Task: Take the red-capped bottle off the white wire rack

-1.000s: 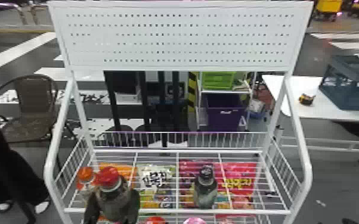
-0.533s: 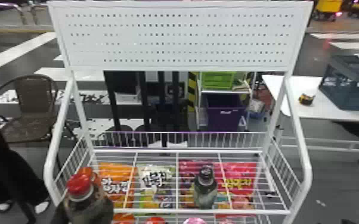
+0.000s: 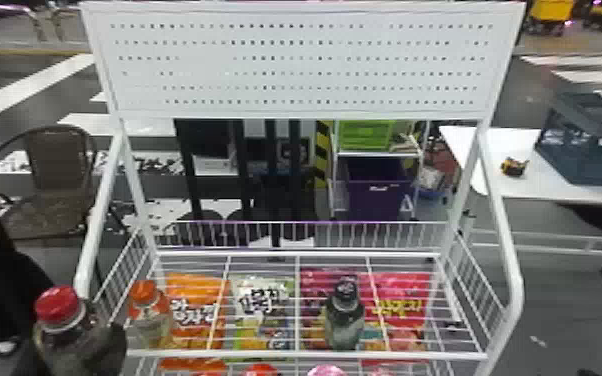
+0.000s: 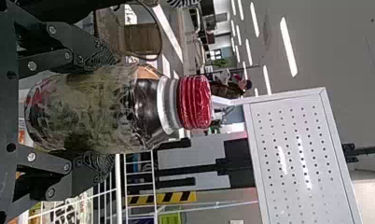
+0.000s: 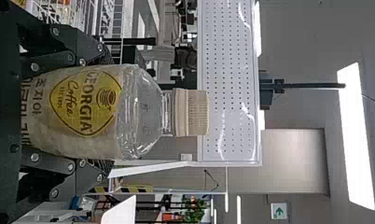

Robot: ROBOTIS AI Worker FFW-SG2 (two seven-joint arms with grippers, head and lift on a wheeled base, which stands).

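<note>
- Shifted leftward since the earlier frames: red-capped dark plastic bottle (image 3: 67, 334), now beside the white wire rack (image 3: 305, 355), past its left edge; removal looks achieved.
- Left gripper (image 4: 100, 112): closed around bottle's body.
- Right gripper (image 5: 101, 112): closed on beige-capped clear plastic bottle (image 5: 141, 112).

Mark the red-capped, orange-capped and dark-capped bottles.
Red-capped bottle (image 4: 115, 109): left wrist view, on its body, below the cap.
Orange-capped bottle (image 3: 150, 320): head view, on its body.
Dark-capped bottle (image 3: 344, 321): head view, on its body.
</note>
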